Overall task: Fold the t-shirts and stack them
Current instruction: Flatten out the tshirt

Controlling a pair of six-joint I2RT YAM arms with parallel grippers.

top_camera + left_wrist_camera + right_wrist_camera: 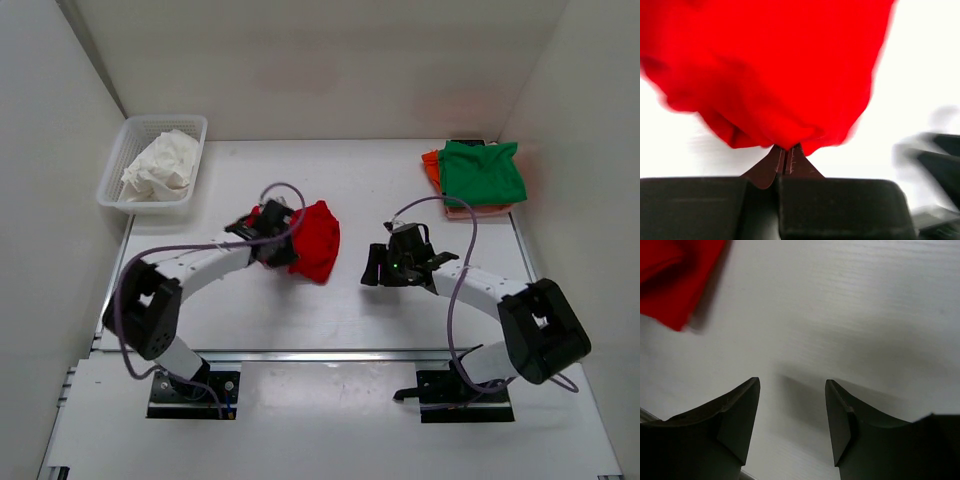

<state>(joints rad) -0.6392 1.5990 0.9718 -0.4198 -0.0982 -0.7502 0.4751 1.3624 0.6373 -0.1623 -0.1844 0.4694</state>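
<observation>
The left gripper (pixel 786 152) has its two fingers pressed together on a small fold at the edge of the bright red, soft cloth t-shirt (pixel 775 65). The shirt bunches out in front of these fingers as a crumpled heap, not spread flat. I think it is pinched at the edge so that it can be pulled open on the white table (pixel 350 320) before folding.

The right gripper (pixel 792 410) has its fingers spread apart with nothing between them, and only bare table is under them. A corner of the red shirt lies ahead of it and to its left, near but not touching. It probably waits there to take the other side of the shirt.

Well ahead of the right gripper and to its right lies the stack of folded shirts: a green one (pixel 482 172) on top, an orange one (pixel 432 165) showing at the left edge, and a pale pink one (pixel 480 210) under them. Ahead of the left gripper and to its left stands a white plastic basket (pixel 145 205) with a crumpled white cloth (pixel 160 170) inside. Nothing stands between the red shirt and the stack, but the right arm is close to that path.
</observation>
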